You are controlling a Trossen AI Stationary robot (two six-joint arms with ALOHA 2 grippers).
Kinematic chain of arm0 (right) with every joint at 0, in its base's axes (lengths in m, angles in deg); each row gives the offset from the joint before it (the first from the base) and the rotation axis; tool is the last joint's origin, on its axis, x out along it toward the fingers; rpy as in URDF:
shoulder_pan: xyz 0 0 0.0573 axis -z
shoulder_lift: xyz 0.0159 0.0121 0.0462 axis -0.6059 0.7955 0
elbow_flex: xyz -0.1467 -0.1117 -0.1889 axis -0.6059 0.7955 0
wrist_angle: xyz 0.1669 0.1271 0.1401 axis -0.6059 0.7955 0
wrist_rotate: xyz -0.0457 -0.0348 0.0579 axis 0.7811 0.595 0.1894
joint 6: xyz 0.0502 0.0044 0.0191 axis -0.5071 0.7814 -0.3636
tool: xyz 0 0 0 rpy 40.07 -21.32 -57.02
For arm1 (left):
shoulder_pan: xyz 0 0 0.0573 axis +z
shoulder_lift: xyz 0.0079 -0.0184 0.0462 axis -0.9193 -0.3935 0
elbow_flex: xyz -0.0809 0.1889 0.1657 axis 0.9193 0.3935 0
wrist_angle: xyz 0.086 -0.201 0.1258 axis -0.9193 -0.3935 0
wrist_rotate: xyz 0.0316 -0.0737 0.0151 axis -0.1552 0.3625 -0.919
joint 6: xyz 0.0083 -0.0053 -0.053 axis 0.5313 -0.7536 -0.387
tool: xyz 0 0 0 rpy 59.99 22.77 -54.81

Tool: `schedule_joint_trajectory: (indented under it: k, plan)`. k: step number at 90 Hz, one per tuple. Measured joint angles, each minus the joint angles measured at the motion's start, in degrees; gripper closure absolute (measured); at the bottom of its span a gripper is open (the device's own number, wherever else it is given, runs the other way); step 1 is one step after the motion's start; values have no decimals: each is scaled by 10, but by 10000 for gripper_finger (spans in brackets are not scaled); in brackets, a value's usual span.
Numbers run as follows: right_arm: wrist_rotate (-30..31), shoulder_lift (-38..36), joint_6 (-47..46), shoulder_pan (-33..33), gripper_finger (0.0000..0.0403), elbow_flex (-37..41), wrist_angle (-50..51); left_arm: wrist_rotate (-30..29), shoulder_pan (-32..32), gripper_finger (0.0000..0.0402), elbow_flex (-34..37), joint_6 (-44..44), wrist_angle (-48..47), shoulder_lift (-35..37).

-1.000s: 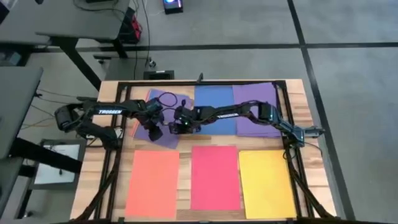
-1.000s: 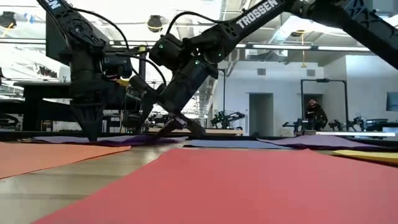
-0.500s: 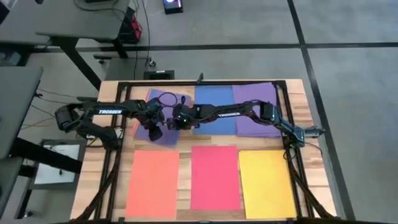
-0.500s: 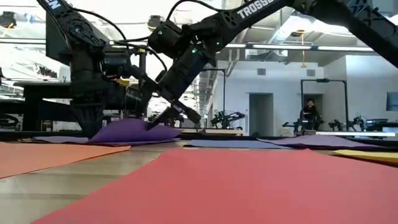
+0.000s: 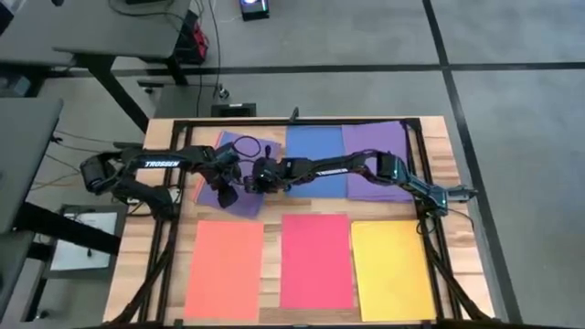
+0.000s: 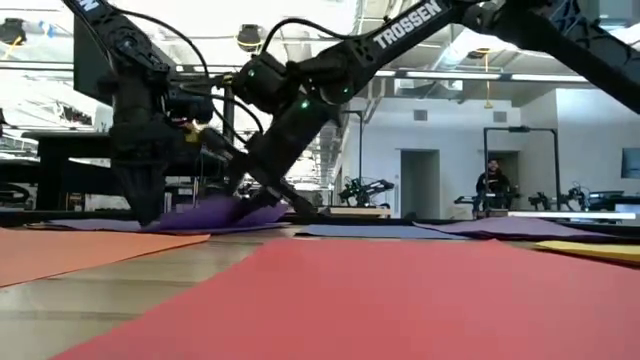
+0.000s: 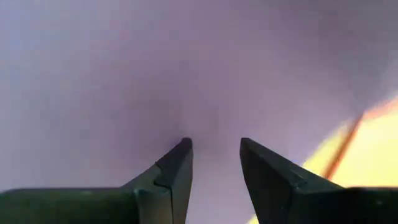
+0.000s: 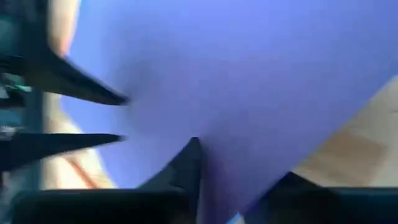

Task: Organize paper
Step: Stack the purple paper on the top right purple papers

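Observation:
A purple sheet [image 5: 245,206] lies askew at the table's far left, on top of an orange sheet [image 5: 199,187]. Its right part bulges up off the table [image 6: 215,212]. My left gripper [image 5: 227,194] points down onto it, fingers a little apart [image 7: 215,140]. My right gripper [image 5: 249,178] reaches in from the right, slanting down, and is shut on the sheet's right edge [image 8: 239,162]. Along the far edge a blue sheet [image 5: 315,160] and another purple sheet [image 5: 377,160] lie flat. My left gripper stands with both fingertips [image 7: 184,148] on the purple sheet's middle, coming from above and pointing down; the sheet lies flat under them. My right gripper pinches the purple sheet's right edge [image 8: 249,186] between its two fingers, slanting down from the table's right. That edge is raised and the sheet humps up slack beside the fingers.
Three sheets lie flat in a row along the near edge: salmon-orange [image 5: 224,268], pink-red [image 5: 316,260] and yellow [image 5: 393,270]. A black frame [image 5: 416,137] runs around the tabletop. A cable loop [image 5: 245,144] hangs over the far-left purple sheet.
My right gripper rose with the purple sheet's right edge, then went toward the table's left and back down. That edge came off the table and the sheet now bulges, while the part under my left gripper stayed flat.

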Motion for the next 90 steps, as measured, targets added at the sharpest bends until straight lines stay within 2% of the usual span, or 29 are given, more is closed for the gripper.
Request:
schedule_joint_trajectory:
  k: [19,35,46,57,69,78,90]
  plan:
    - [-7,-47,91,12,402,-1,90,-11,1,283,-93,9,-106,55]
    - [-8,-157,187,55,403,-1,193,-40,1,283,-184,31,-178,99]
    - [-7,-245,235,113,403,-2,310,-51,1,283,-220,45,-185,118]
    - [1,-320,268,178,403,-2,441,-102,1,283,-227,44,-159,142]
    - [78,-373,277,221,403,1,572,-146,2,283,-227,36,-151,156]
    - [132,-423,241,235,403,56,589,-150,2,283,-227,27,-152,162]
    - [177,-519,142,244,403,211,544,-152,2,283,-227,22,-151,162]
